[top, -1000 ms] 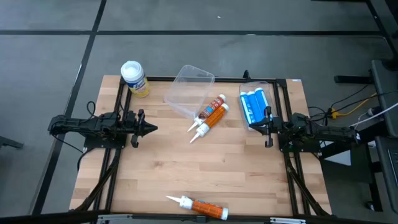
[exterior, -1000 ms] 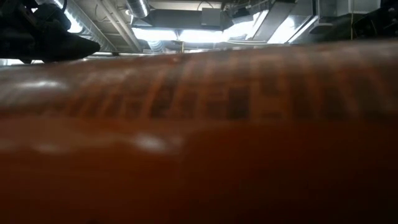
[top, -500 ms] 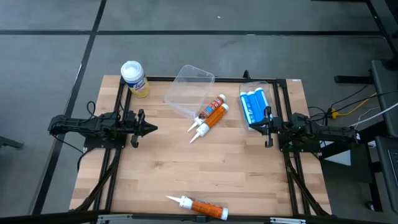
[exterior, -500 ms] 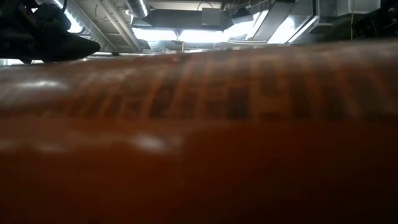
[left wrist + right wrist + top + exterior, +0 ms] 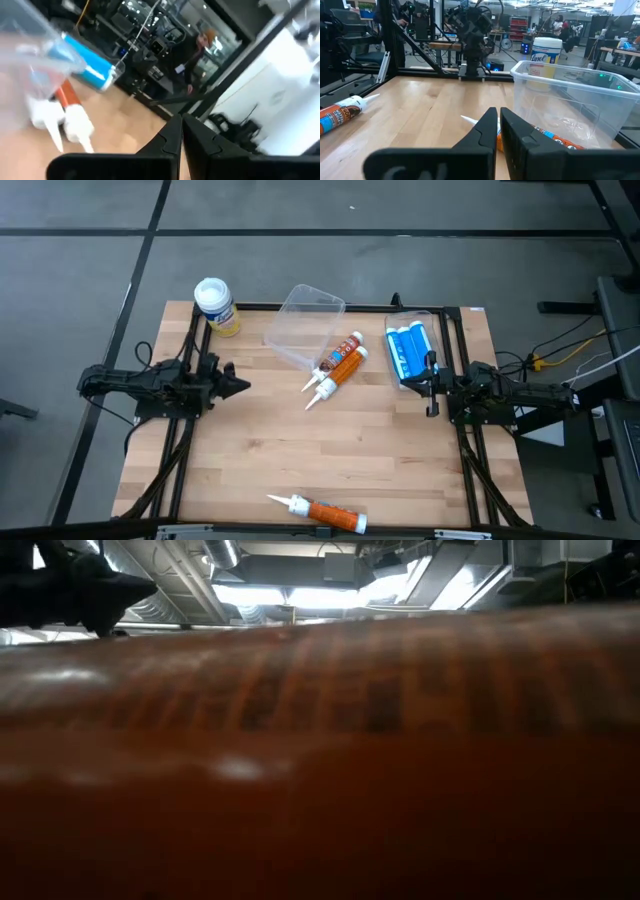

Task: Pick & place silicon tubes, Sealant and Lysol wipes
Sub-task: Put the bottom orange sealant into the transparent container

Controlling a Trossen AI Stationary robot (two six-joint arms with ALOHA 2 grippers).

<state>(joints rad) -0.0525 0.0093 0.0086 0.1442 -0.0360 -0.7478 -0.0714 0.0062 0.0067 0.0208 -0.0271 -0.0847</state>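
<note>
Clenched and empty: left gripper (image 5: 240,386) hovering left, right gripper (image 5: 428,387) right beside blue tubes (image 5: 409,350); Lysol wipes (image 5: 215,306) standing far left.

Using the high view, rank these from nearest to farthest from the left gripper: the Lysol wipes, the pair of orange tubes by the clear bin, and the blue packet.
From the left gripper, at the table's left side:
1. Lysol wipes, back-left corner.
2. Pair of orange tubes, table's middle, beside the clear bin.
3. Blue packet, far right, by the right gripper.
</note>
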